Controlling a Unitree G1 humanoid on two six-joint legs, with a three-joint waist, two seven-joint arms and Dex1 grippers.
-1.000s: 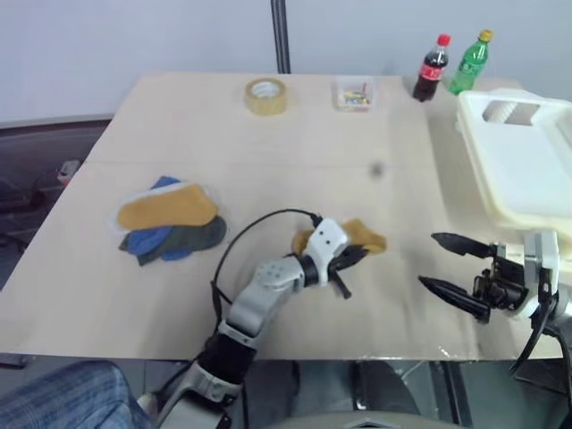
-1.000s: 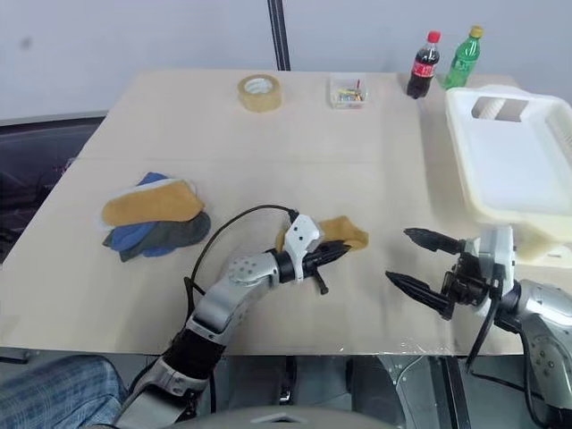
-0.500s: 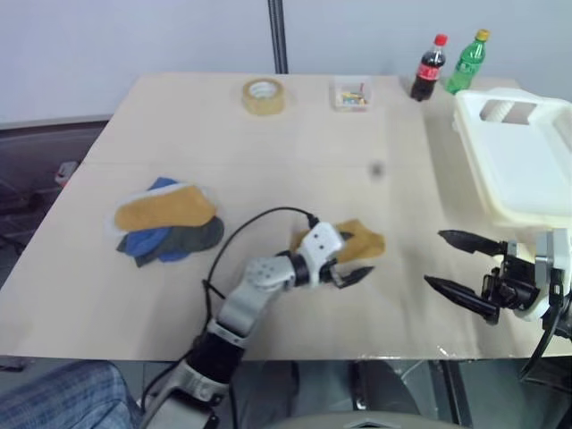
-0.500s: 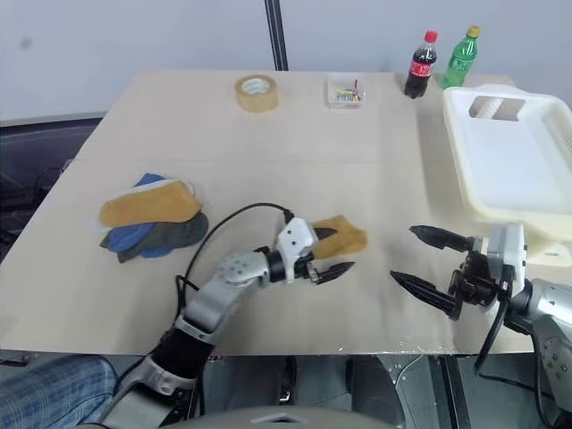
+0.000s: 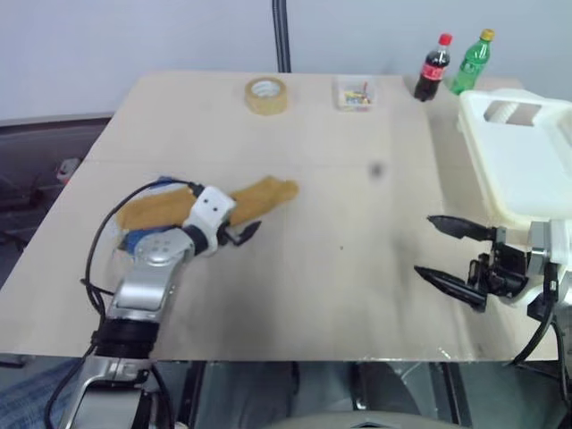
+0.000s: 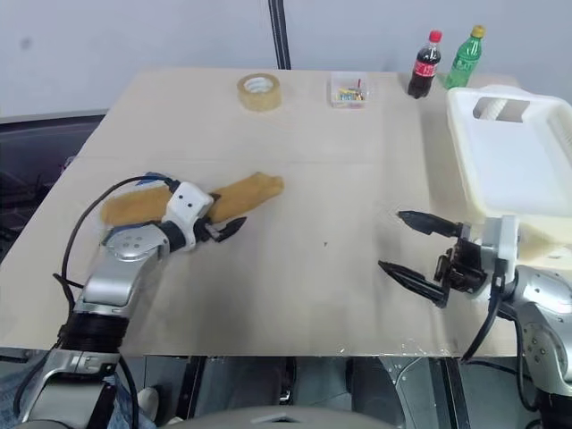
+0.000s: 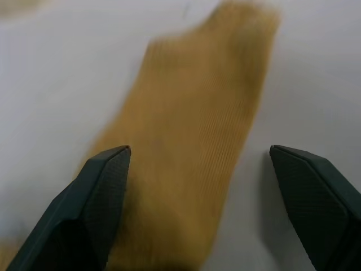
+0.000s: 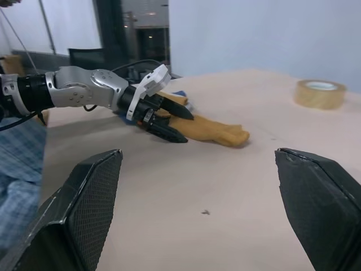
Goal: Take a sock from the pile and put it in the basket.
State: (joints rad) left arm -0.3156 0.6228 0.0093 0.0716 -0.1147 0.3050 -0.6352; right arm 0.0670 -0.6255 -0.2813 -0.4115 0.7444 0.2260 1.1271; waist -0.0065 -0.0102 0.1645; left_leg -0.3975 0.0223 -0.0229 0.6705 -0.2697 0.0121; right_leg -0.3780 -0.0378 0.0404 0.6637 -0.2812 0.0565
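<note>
Light wooden table point(image 5: 357, 268), tape roll point(image 5: 267, 95), small clear box point(image 5: 353, 94), cola bottle point(image 5: 433, 67), green bottle point(image 5: 471, 61)

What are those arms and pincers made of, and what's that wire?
Each arm is silver-grey metal with black joints. The left gripper and right gripper each have a white housing and two black pointed fingers, mesh-textured inside. A black cable loops along the left arm.

Pile point(image 5: 143, 223) sits left on the worktop point(image 5: 340, 206), one sock point(image 5: 259, 197) lying out from it toward centre under the left gripper point(image 5: 239, 232). Basket point(image 5: 527, 170) at the right edge, right gripper point(image 5: 447, 250) just in front of it. Along the back edge: tape roll point(image 5: 267, 95), small box point(image 5: 354, 94), two bottles point(image 5: 433, 67) beside the basket's far corner.
</note>
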